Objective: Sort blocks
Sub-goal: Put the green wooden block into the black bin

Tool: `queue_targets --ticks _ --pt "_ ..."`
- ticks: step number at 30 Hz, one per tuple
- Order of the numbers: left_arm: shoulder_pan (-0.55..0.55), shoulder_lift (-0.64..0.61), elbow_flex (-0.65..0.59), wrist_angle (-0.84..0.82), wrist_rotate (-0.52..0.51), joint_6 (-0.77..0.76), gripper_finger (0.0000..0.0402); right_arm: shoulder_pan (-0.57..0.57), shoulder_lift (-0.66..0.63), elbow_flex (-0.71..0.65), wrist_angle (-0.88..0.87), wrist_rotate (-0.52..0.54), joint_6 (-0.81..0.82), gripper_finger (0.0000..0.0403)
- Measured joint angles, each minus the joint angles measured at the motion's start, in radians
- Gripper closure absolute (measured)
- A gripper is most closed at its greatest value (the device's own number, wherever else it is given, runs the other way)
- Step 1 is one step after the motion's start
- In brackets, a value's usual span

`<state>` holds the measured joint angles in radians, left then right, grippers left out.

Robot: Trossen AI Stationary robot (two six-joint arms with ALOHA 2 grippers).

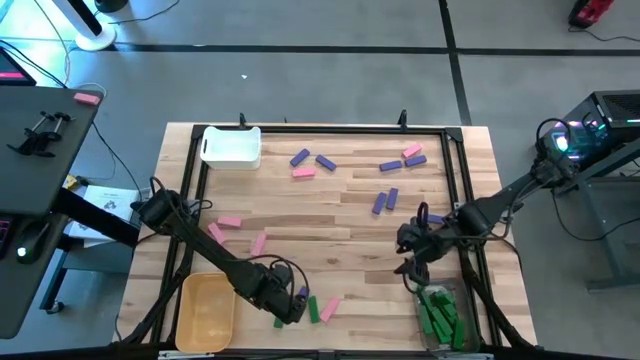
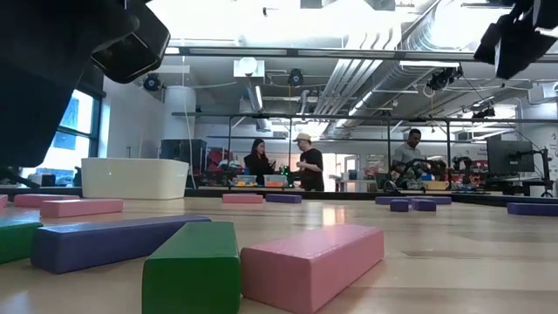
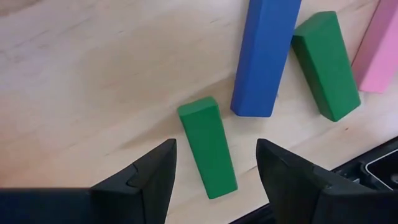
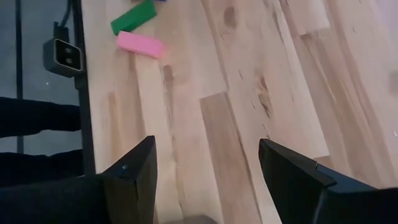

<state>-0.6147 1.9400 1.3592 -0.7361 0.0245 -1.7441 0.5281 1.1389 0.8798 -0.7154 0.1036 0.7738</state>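
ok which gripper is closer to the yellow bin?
Left. The left gripper hovers open just beside the yellow bin; the right gripper is across the table, over bare table near the clear bin.

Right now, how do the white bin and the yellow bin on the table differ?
The white bin sits at the table's far left corner; the yellow bin sits at the near left corner, beside the left arm. The white bin looks smaller and wider than deep; the yellow bin looks larger and squarer. Neither shows blocks inside.

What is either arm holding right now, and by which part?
Nothing. The left gripper has open jaws straddling a green block without gripping; the right gripper is open over bare table.
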Motion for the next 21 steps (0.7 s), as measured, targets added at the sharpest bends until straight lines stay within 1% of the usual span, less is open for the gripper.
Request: queue_targets --ticks 4,9,13,15,21 --pt "-0.006 0.000 0.000 0.000 0.000 -0.033 0.0193 -0.007 0.000 -0.012 -0.002 -0.012 0.011 0.0185" --pt "-0.026 0.003 0.000 -0.001 -0.005 -0.062 0.0193 -0.007 0.000 -0.012 0.035 -0.016 0.011 0.0185" --pt "-0.038 0.051 -0.001 0.005 0.004 -0.061 0.0193 -0.007 0.000 -0.012 0.075 -0.011 0.016 0.0185" --pt "-0.038 0.066 -0.001 0.042 0.007 -0.055 0.0193 -0.007 0.000 -0.012 0.094 -0.007 0.037 0.0185" --pt "-0.038 0.094 0.002 0.078 -0.041 -0.034 0.0193 -0.007 0.000 -0.012 0.151 -0.002 0.110 0.0185"
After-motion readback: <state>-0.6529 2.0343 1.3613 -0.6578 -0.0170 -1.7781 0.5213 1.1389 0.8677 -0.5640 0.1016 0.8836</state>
